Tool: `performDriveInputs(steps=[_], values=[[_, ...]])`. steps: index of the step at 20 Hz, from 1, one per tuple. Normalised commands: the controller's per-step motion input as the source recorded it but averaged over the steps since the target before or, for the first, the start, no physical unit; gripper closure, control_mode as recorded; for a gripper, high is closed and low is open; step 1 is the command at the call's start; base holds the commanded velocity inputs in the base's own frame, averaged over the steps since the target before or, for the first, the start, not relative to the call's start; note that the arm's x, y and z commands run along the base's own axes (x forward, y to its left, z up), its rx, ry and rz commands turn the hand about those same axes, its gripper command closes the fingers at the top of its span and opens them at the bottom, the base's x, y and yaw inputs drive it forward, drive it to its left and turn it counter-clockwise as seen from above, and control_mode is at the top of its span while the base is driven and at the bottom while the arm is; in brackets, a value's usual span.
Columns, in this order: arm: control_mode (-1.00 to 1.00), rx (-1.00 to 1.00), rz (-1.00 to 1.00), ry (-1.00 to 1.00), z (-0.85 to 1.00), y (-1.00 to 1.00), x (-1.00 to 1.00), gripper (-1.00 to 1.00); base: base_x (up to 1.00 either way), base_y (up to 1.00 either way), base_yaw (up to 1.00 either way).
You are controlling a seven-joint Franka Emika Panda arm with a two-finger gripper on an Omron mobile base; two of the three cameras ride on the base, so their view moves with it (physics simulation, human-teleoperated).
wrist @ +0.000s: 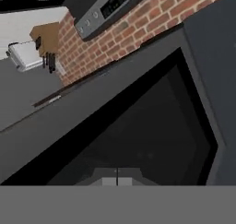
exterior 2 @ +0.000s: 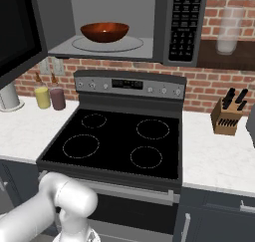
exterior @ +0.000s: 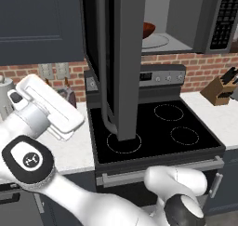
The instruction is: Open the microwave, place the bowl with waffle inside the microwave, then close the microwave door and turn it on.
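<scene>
I count 1 microwave point(exterior 2: 119, 24) above the stove point(exterior 2: 119, 141), holding 1 bowl point(exterior 2: 104, 32). The stove has 4 burner rings. Left of the stove: 2 jars point(exterior 2: 50, 97). Right of the stove: 1 knife block point(exterior 2: 226, 114).

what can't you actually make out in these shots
- Waffle: the bowl sits inside the microwave; in the right base view its rim hides the contents.
- Bowl, left base view: the open microwave door covers most of it.
- Gripper: hand view shows just the shut tips; touching the door or not, unclear.
</scene>
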Motion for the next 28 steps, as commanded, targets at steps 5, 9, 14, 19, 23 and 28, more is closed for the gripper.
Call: performDriveInputs(steps=[5,9,14,19,23,28], values=[[-1.0,-0.01,-0.02,0.02,0.25,-0.9,0.42,1.0,0.0,0.0,0.0],[-1.0,0.0,0.0,0.0,0.26,-1.0,0.06,1.0,0.0,0.0,0.0],[-1.0,0.0,0.0,0.0,0.29,-1.0,0.01,1.0,0.0,0.0,0.0],[-1.0,0.0,0.0,0.0,0.23,-1.0,0.49,1.0,0.0,0.0,0.0],[-1.0,0.04,0.08,0.0,0.23,-0.76,1.0,1.0,0.0,0.0,0.0],[-1.0,0.14,0.25,0.0,0.42,-0.33,1.0,1.0,0.0,0.0,0.0]])
